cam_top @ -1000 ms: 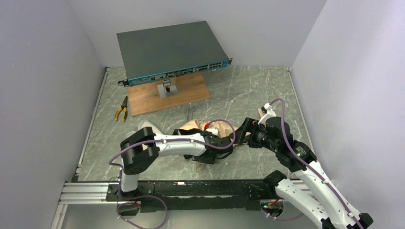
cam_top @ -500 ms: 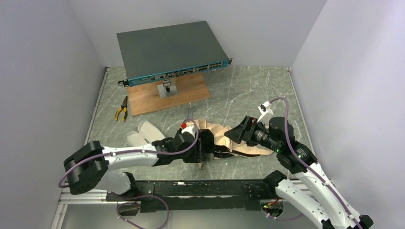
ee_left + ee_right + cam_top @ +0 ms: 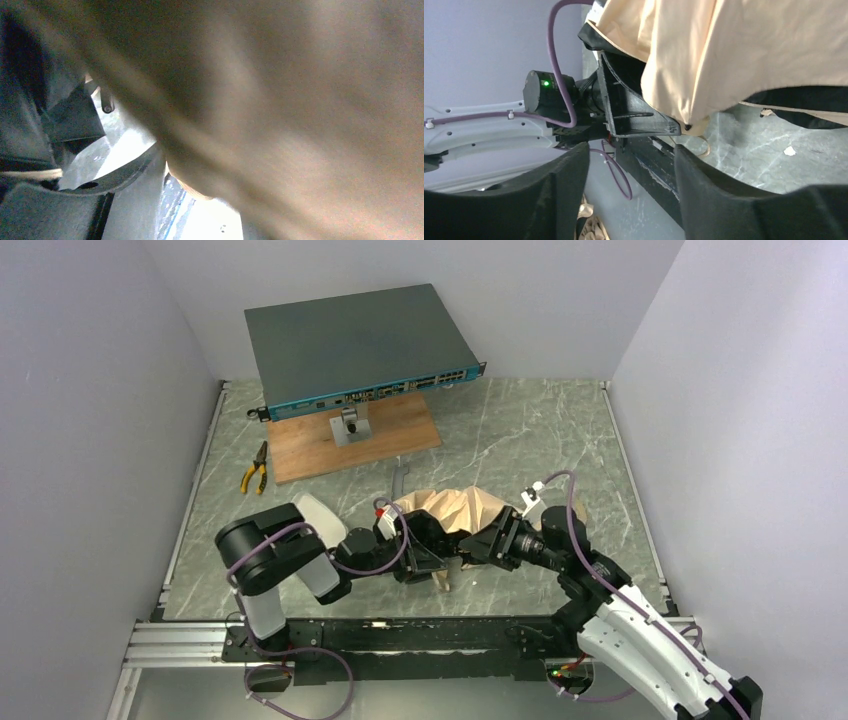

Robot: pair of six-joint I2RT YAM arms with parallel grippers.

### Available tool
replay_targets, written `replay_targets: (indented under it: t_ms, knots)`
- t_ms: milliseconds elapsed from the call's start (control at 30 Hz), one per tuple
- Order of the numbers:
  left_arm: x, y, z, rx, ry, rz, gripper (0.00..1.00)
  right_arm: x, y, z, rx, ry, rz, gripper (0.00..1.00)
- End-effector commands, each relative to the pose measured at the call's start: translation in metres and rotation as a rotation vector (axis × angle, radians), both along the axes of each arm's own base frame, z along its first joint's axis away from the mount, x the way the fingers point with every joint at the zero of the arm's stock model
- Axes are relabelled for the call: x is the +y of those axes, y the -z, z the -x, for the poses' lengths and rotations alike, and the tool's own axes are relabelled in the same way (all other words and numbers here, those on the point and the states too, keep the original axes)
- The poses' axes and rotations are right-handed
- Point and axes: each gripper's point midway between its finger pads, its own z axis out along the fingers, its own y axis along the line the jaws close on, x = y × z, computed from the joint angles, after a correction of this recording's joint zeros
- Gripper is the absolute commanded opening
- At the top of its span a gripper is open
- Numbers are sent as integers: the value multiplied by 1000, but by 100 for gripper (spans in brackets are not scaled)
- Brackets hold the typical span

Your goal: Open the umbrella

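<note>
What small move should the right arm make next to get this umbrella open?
Probably close the right gripper on the umbrella before any pulling. Its jaws stand apart just under the half-billowed cream canopy, while the left gripper sits against the other side, its view filled by fabric.

We see a green, marble-veined bench (image 3: 520,430). Toward its far left lies a wooden board (image 3: 300,445) (a small metal stand (image 3: 350,425) rises from it), and just left of the board rest yellow-handled pliers (image 3: 254,469). Nearer the front, the umbrella (image 3: 462,508) sprawls with its cream fabric on the bench, and a whitish shell (image 3: 315,512) lies to its left.
</note>
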Motion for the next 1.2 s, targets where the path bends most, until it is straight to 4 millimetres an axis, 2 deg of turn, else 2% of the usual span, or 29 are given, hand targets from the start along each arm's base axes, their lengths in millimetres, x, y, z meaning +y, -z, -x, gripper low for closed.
replay_targets:
  t_ms: [0,133,200,300,500,700,767,933,1167]
  knots:
    - [-12,-90,5,-156,67,355,0,7,-8,-6,1,38,-65,56]
    - [-14,-90,5,-167,78,323,0,10,22,-6,64,59,-33,46]
    - [-19,-90,5,-182,101,288,0,16,28,-9,63,64,-45,42]
    - [-22,-91,5,-218,115,226,0,27,35,-15,58,67,-5,41]
    - [-25,-97,3,-261,140,128,0,38,24,-36,10,101,24,41]
    - [-22,-102,6,-288,155,114,0,27,4,-48,-66,172,41,44]
    - [-22,-103,7,-296,163,101,0,30,9,-46,-46,160,36,44]
    - [-27,-97,7,-337,195,0,0,45,38,-36,64,104,25,43]
    - [-25,-101,10,-382,225,-76,0,54,41,-38,66,86,7,41]
